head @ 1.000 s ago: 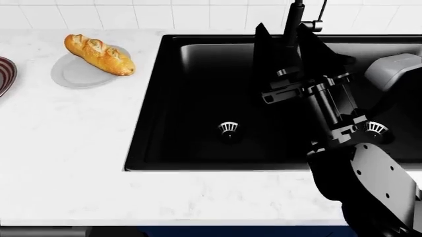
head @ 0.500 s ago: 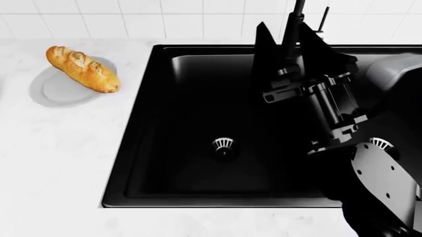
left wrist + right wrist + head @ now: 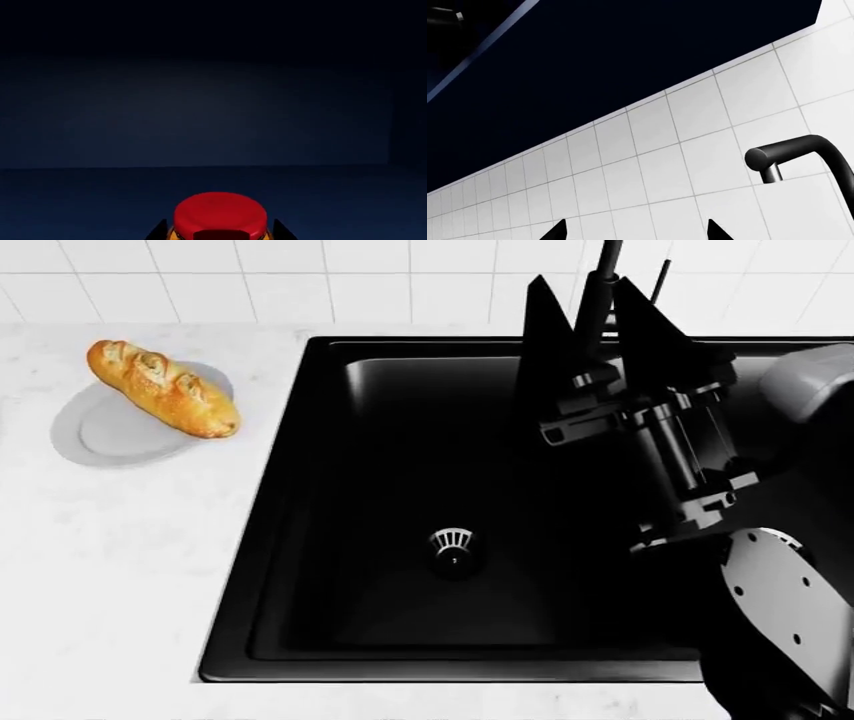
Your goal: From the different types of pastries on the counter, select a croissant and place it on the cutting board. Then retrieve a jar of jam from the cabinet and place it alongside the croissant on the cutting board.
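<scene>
The jar of jam (image 3: pixel 220 212) shows its red lid and a sliver of yellowish contents in the left wrist view, with my left gripper (image 3: pixel 217 231) shut on it in front of a dark blue surface. In the head view my right gripper (image 3: pixel 583 288) is open and empty, fingers pointing up over the back of the sink. In the right wrist view only white tiles lie between the right gripper's (image 3: pixel 636 230) fingertips. On the counter (image 3: pixel 120 560) the one pastry in view is the golden-brown baguette (image 3: pixel 163 387). The croissant and cutting board are out of view.
The baguette lies across a pale grey plate (image 3: pixel 100 435) at the left. A black sink (image 3: pixel 400 490) with a drain (image 3: pixel 454 545) fills the middle. A black faucet (image 3: pixel 607 270) rises at its back, beside my right gripper. White wall tiles (image 3: pixel 694 165) sit under a dark cabinet (image 3: pixel 627 55).
The head view has shifted: sink and baguette slid left and down in the picture, the counter's front edge and the striped plate left view. The right arm keeps its pose.
</scene>
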You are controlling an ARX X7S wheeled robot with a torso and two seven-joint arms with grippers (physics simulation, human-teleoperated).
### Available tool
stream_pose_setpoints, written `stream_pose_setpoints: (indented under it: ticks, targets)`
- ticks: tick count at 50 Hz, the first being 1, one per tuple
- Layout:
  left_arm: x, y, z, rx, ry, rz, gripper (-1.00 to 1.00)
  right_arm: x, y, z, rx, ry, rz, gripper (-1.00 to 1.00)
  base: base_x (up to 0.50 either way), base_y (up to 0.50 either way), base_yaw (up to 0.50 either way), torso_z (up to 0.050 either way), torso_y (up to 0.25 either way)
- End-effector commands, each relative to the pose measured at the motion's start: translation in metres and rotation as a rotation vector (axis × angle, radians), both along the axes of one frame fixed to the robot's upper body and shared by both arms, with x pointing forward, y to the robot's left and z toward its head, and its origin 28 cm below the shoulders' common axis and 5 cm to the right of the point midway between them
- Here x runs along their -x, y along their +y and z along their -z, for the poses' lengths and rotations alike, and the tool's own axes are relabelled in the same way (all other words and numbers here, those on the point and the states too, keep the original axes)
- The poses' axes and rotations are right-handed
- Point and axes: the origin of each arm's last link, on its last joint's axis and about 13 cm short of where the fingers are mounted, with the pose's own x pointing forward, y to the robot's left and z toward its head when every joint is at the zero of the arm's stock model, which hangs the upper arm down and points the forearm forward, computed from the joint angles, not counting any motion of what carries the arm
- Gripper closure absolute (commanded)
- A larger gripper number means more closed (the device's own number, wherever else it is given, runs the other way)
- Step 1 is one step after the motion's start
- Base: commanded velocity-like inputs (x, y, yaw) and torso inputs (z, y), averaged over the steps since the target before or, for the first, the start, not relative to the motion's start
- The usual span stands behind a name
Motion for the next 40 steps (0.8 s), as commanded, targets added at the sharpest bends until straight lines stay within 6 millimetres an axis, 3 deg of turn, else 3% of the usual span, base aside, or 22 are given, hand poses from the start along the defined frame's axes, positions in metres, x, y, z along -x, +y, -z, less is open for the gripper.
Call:
stream_pose_setpoints:
  ticks: [1, 20, 40]
  targets:
    - [-0.0087, -0.0072, 0.0099, 0.020, 0.090, 0.097, 1.00, -0.0012, 0.0007, -0.0002, -0.002, -0.002, 0.000, -1.00, 0.00, 0.00, 0.00, 0.000, -0.010]
    - [-0.0111, -0.0081, 0.0047, 0.064, 0.001, 0.099, 1.00, 0.0025, 0.0034, 0.0009, 0.018, -0.008, -0.012, -1.00, 0.01, 0.00, 0.00, 0.000, -0.008]
    - [-0.0117, -0.0081, 0.0034, 0.070, -0.022, 0.088, 1.00, 0.0039, 0.0043, 0.0000, 0.019, -0.015, -0.013, -1.00, -0.22, 0.16, 0.00, 0.000, -0.001]
